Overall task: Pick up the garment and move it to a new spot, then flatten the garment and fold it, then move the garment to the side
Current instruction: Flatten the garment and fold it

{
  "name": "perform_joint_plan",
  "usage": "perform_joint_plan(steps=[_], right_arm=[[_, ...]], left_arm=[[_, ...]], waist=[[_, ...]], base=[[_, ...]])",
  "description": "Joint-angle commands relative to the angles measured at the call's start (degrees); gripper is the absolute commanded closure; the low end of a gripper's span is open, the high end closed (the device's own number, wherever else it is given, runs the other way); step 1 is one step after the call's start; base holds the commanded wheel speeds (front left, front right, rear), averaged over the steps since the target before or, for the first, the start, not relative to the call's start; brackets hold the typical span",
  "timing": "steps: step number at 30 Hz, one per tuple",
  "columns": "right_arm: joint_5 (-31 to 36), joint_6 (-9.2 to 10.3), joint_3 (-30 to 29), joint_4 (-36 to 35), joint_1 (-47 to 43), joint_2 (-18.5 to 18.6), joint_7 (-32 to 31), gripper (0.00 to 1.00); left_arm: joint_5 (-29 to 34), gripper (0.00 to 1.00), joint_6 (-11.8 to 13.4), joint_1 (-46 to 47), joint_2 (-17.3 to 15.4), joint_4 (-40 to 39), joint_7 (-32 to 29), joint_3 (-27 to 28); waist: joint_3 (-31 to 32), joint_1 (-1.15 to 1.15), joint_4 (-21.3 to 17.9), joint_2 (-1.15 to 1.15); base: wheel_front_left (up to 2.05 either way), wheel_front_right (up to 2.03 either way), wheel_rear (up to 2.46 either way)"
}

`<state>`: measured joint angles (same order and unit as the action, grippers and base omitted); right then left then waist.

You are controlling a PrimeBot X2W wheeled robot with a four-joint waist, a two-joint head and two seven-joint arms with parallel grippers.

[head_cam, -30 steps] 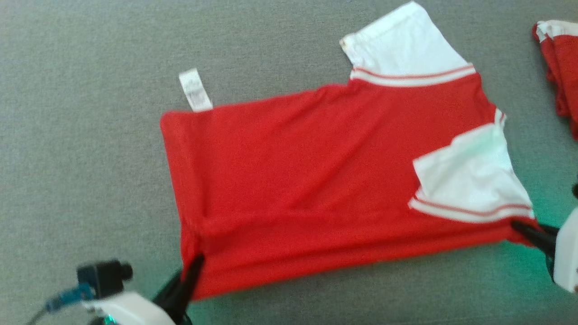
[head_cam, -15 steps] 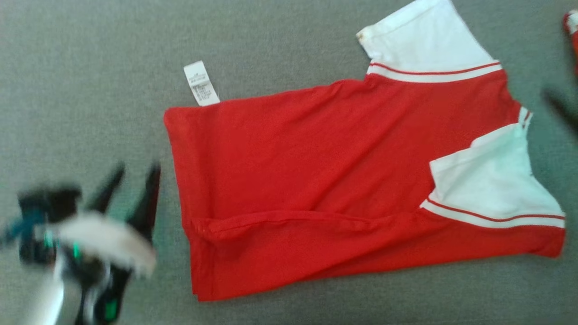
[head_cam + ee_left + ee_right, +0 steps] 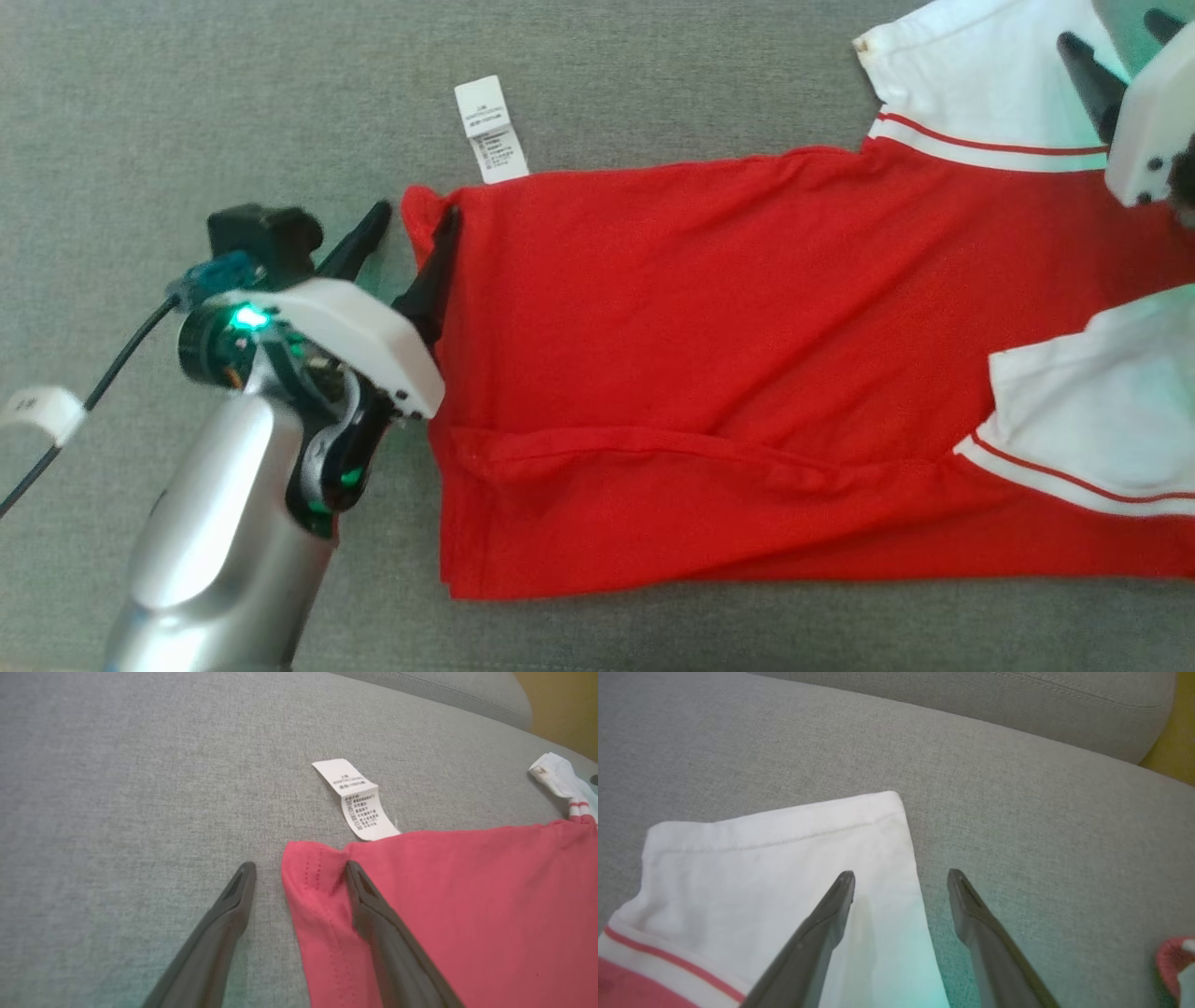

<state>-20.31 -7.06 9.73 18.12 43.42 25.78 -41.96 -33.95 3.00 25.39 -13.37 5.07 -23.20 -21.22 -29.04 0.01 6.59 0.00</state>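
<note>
The garment (image 3: 709, 336) is a red shirt with white sleeves, spread on the grey cushion with its near long edge folded over. A white care label (image 3: 490, 129) sticks out at its far left corner. My left gripper (image 3: 411, 224) is open and straddles that corner (image 3: 310, 868), one finger on the red cloth and the other on bare cushion. My right gripper (image 3: 1116, 37) is open at the far white sleeve (image 3: 784, 858); one finger rests over the sleeve's edge and the other over the cushion (image 3: 1017, 826).
Grey sofa cushion (image 3: 233, 103) lies all around the shirt. A back cushion (image 3: 1017, 700) rises behind it. Another red and white cloth (image 3: 1174, 961) peeks in at the right wrist view's lower right. A black cable with a white tag (image 3: 42, 411) trails from my left wrist.
Both grippers let go of the shirt's near edge and opened. The left one moved up to the far left corner by the label, the right one to the far sleeve. The camera shifted.
</note>
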Motion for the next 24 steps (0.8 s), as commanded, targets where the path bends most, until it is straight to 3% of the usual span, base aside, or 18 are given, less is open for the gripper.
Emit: perform_joint_plan(steps=[1,8,20,21,22,23,24], right_arm=[[0.54,-0.43,0.5,-0.08,1.85,-0.06,1.47,0.0],[0.91,-0.43,2.07,6.88,6.01,-1.43,4.07,0.0],[-1.79,-0.43,5.82,12.24,8.39,-2.18,5.51,0.0],[-2.4,-0.43,6.11,12.58,8.41,-2.42,5.34,0.0],[-3.23,-0.43,6.33,13.02,8.4,-2.66,4.99,0.0],[-4.31,-0.43,6.79,13.44,8.32,-2.91,4.22,0.61],[-5.59,-0.43,7.19,13.49,8.32,-3.04,3.79,1.0]], left_arm=[[0.33,0.0,-0.25,1.96,-0.88,-0.57,-0.26,1.09],[0.6,0.0,-0.82,3.47,-0.69,1.55,-0.56,0.02],[-0.44,0.0,-2.15,3.9,-0.2,2.63,-2.73,-2.19],[-0.56,0.58,-2.28,3.87,-0.16,2.58,-2.88,-2.36],[-0.61,1.0,-2.39,3.85,-0.12,2.56,-3.06,-2.59],[-0.54,1.0,-2.63,3.83,-0.21,2.54,-3.4,-3.0],[-0.58,1.0,-2.7,3.83,-0.2,2.46,-3.46,-3.13]], waist=[[-0.03,-0.01,0.44,0.0],[-0.53,-0.01,0.8,0.0],[-0.19,-0.01,1.0,0.0],[-0.18,-0.01,1.03,0.0],[-0.16,-0.01,1.06,0.0],[-0.11,-0.01,1.09,0.0],[-0.08,-0.01,1.11,0.0]], base=[[0.0,0.0,0.0],[0.0,0.0,0.0],[0.0,0.0,0.0],[0.0,0.0,0.0],[0.0,0.0,0.0],[0.0,0.0,0.0],[0.0,0.0,0.0]])
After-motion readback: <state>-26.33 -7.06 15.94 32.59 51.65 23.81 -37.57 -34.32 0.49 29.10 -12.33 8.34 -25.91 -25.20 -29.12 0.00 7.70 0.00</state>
